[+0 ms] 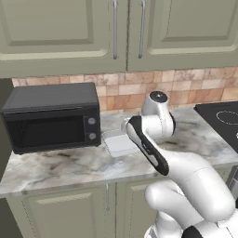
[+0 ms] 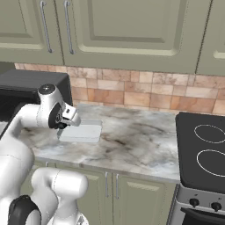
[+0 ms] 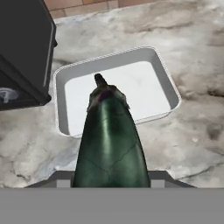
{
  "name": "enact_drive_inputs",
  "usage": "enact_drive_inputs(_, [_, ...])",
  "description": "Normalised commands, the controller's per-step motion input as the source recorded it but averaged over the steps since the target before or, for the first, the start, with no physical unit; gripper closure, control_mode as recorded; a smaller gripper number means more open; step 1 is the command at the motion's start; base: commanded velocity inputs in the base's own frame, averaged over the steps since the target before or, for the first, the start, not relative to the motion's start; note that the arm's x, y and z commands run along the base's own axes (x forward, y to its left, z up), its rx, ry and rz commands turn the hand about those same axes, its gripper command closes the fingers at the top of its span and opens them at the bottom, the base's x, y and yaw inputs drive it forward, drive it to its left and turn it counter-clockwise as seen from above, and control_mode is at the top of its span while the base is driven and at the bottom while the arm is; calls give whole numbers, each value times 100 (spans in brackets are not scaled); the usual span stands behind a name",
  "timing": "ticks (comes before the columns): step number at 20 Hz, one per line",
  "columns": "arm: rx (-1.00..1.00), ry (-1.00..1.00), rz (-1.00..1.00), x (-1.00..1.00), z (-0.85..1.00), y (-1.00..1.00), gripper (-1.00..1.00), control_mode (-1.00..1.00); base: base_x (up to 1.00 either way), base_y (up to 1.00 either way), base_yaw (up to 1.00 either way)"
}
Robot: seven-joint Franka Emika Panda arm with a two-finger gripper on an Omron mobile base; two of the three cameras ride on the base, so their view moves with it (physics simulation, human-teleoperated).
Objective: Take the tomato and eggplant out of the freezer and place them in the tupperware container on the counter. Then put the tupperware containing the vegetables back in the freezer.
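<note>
Pale grey-white and shallow, the tupperware container (image 3: 167, 83) sits on the marble counter (image 3: 192, 48), its floor bare where it can be seen. In the hand view the tray lies just past the centre, with the black microwave (image 3: 24, 52) at ten o'clock and a strip of brick backsplash (image 3: 87, 6) along twelve o'clock. From the left base view the tray (image 1: 118, 143) rests just beside the microwave (image 1: 51, 116), at its four o'clock, partly hidden behind the white arm. In the right base view the tray (image 2: 85, 132) lies just below the gripper (image 2: 61, 129), and a black cooktop (image 2: 204, 149) sits well apart at the far right of the counter (image 2: 140, 140).

The eggplant (image 3: 109, 140), dark and glossy with its tapered stem pointing to twelve o'clock, rises from the bottom of the hand view and overlaps the tray's near rim. It hangs above the container, clear of the floor. The jaws stand partly apart and are closed against the eggplant's sides, with the fingertips themselves hidden behind its bulk. Olive-green cabinets (image 2: 110, 26) hang above the backsplash.
</note>
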Motion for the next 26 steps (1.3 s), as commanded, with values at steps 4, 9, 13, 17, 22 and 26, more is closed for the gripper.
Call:
enact_drive_inputs(4, [0,3,0,97,-73,3,100,-100,0,0,0])
enact_drive_inputs(9, [0,0,0,67,-63,0,100,-100,0,0,0])
enact_drive_inputs(13, [0,2,0,54,-53,0,100,-100,0,0,0])
enact_drive_inputs(17, [1,0,0,26,-34,0,100,-100,0,0,0])
enact_drive_inputs(22, [0,0,0,17,-25,0,-100,-100,0,0,0])
enact_drive_inputs(26, [1,0,0,21,-16,0,-100,-100,0,0,0])
